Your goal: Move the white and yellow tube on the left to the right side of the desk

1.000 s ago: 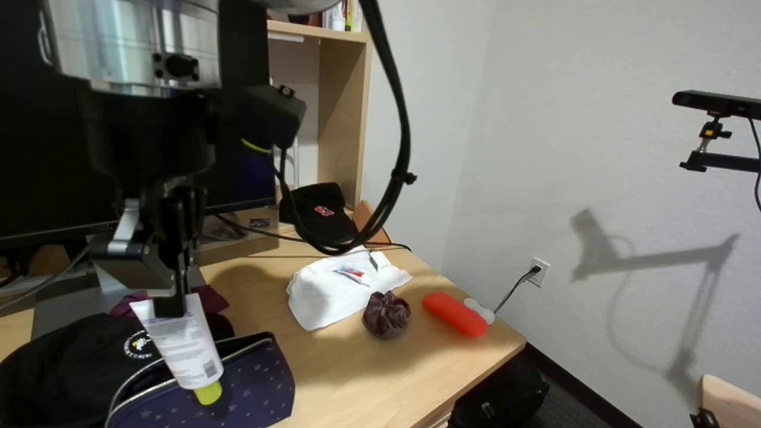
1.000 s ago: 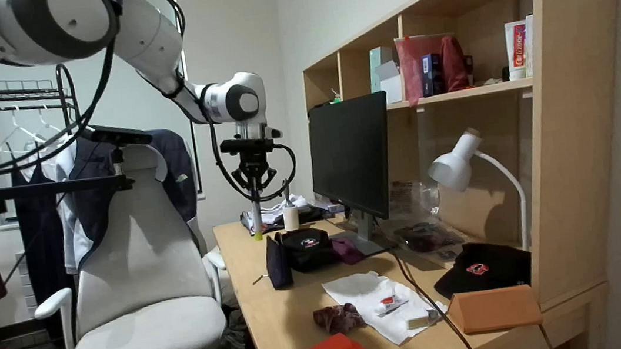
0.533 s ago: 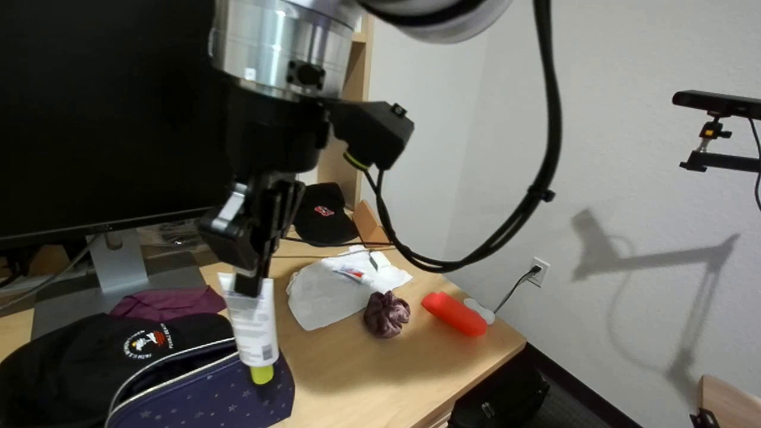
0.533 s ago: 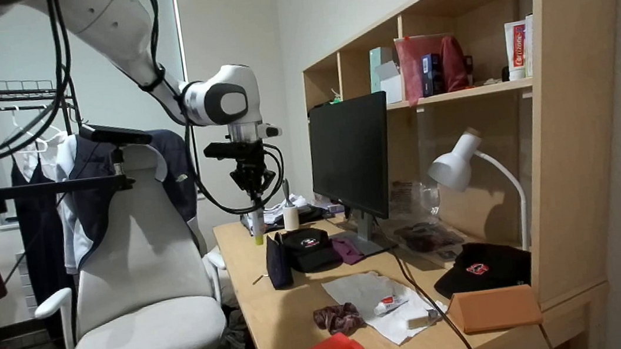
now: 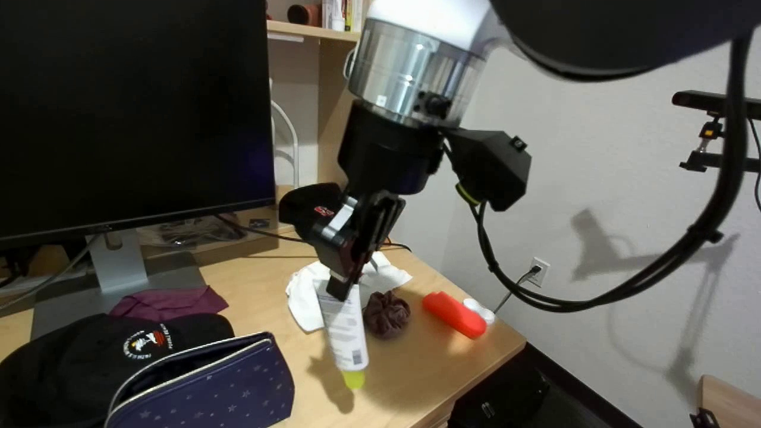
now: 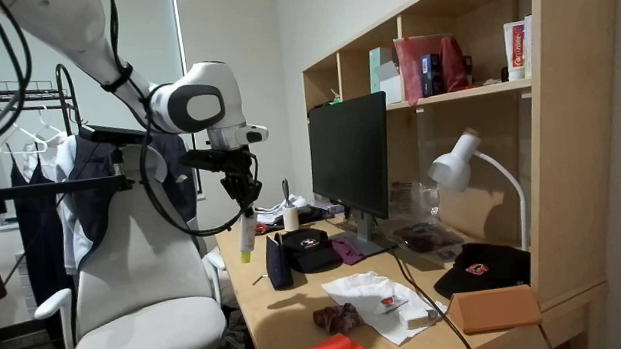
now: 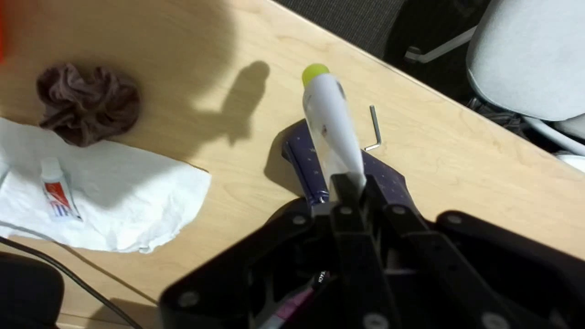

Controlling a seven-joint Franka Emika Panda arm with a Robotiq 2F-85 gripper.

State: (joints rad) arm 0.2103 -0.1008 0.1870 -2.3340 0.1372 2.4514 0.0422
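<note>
The white and yellow tube [image 5: 345, 333] hangs cap down and slightly tilted, its yellow-green end lowest. It also shows in an exterior view [image 6: 246, 233] and in the wrist view [image 7: 331, 119]. My gripper [image 5: 342, 289] is shut on the tube's flat upper end, with the fingertips on either side of it in the wrist view [image 7: 358, 183]. The tube is held above the desk [image 5: 250, 279], apart from its surface; its shadow falls on the wood. In an exterior view it stands right of the blue pouch and in front of the white paper and scrunchie.
A blue starred pouch [image 5: 238, 386] and black cap [image 5: 184, 329] lie at the left. A scrunchie [image 5: 387, 315], white paper [image 5: 303, 300] and red cylinder [image 5: 453, 314] lie toward the right. A monitor [image 6: 351, 157] and lamp [image 6: 455, 171] stand behind. A hex key [image 7: 375, 125] lies near the pouch.
The arm has carried the tube from over the blue pouch to the right of it, toward the scrunchie. The tube's tilt has changed a little. The desk objects have not moved.
</note>
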